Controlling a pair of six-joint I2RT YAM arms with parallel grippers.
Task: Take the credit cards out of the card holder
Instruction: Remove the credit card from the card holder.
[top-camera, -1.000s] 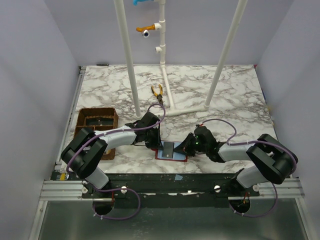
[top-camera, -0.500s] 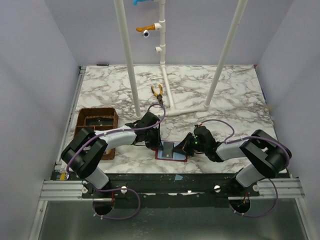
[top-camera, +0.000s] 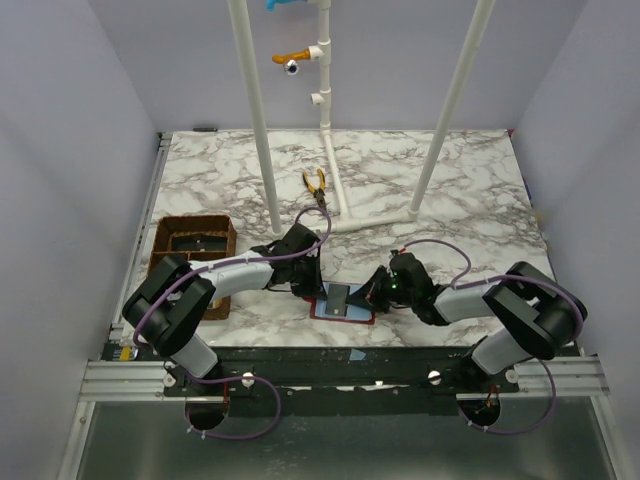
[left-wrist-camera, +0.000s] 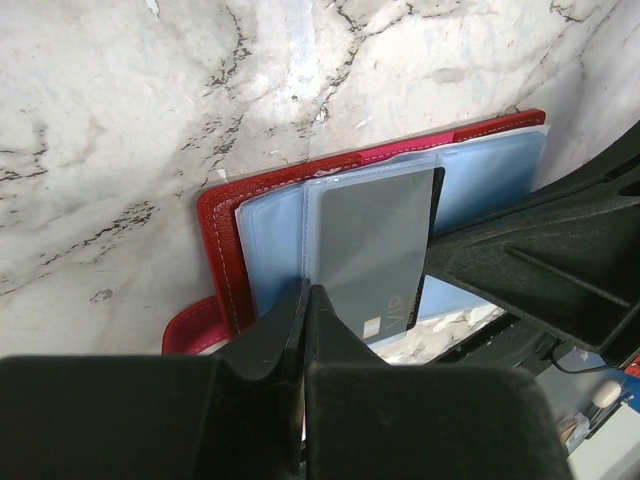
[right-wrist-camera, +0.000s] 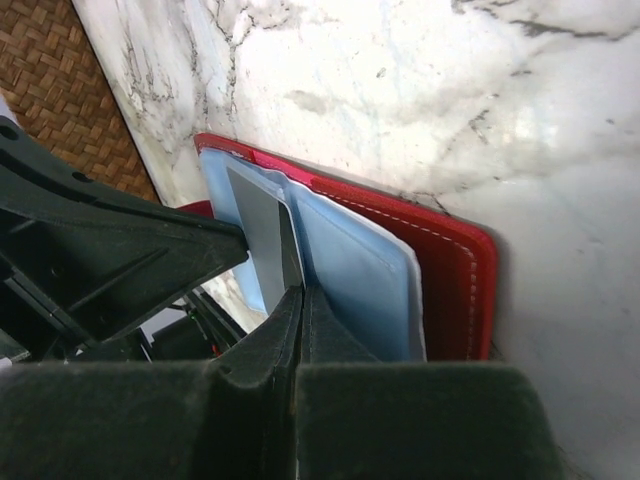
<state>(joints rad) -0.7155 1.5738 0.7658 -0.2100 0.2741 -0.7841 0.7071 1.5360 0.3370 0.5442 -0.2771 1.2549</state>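
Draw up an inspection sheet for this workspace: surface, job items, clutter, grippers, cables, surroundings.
Surface: marble-pattern table, no spills seen.
Job's things: red card holder lies open near the front edge; grey card sits in its pale blue sleeve.
Clutter: yellow-handled pliers mid-table; brown woven tray at the left.
Grippers: left gripper and right gripper are both shut at the holder's inner pages; they pinch the pale blue sleeve with the grey card.
Cables: purple cables loop along both arms, clear of the holder.
Surroundings: white pipe frame; pale walls.
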